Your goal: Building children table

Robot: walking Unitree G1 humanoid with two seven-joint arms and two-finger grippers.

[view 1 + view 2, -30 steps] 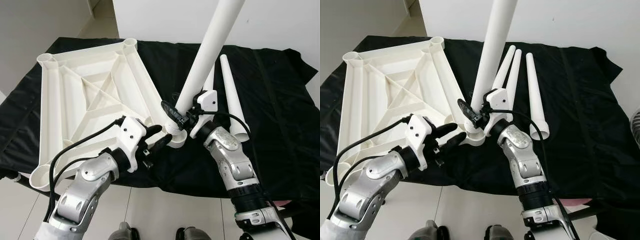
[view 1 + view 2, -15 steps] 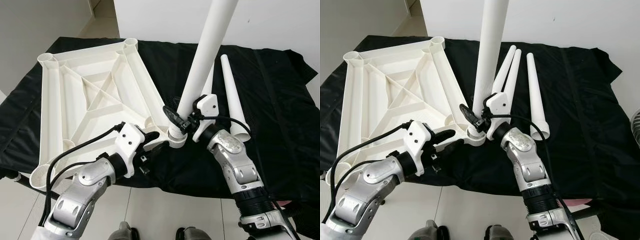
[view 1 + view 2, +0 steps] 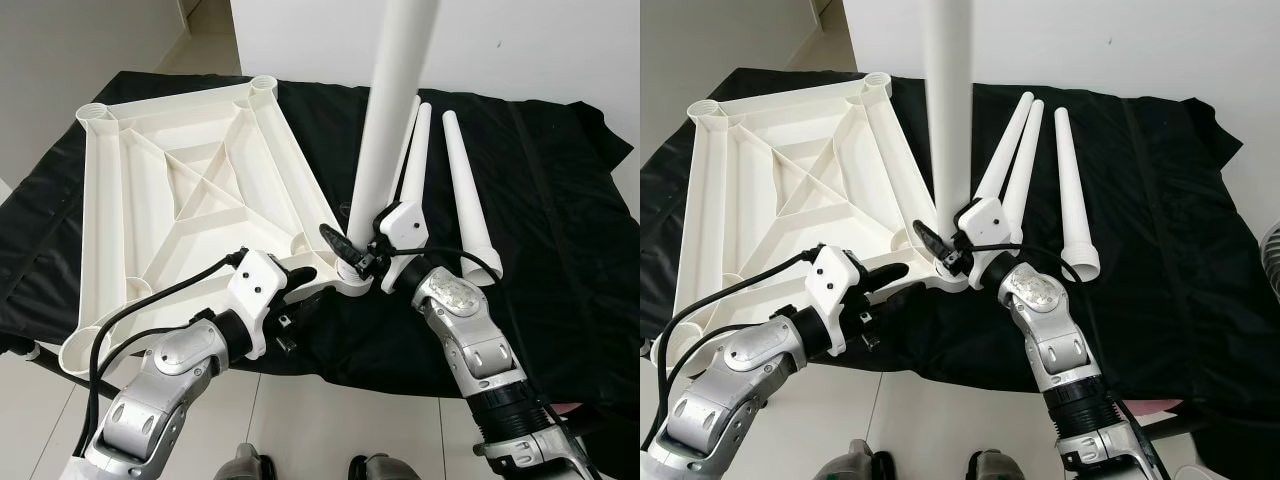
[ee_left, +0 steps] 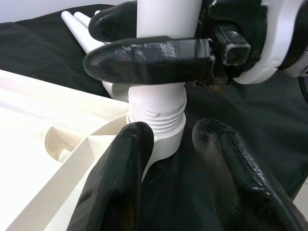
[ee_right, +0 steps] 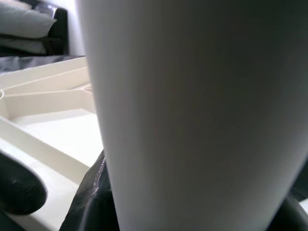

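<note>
Since the earlier frame the table leg (image 3: 395, 110) has swung upright over the tabletop's (image 3: 160, 190) near corner socket (image 4: 156, 130). Left gripper (image 3: 300, 285), fingers parted, braces that corner; right gripper (image 3: 352, 252) clamps the leg. Misaligned threads could cross-thread.

Black cloth (image 3: 560, 200) draped under the tabletop, pale tiled floor (image 3: 300, 420) below, white wall (image 3: 540, 50) behind, pillows (image 5: 21, 21) in background.
</note>
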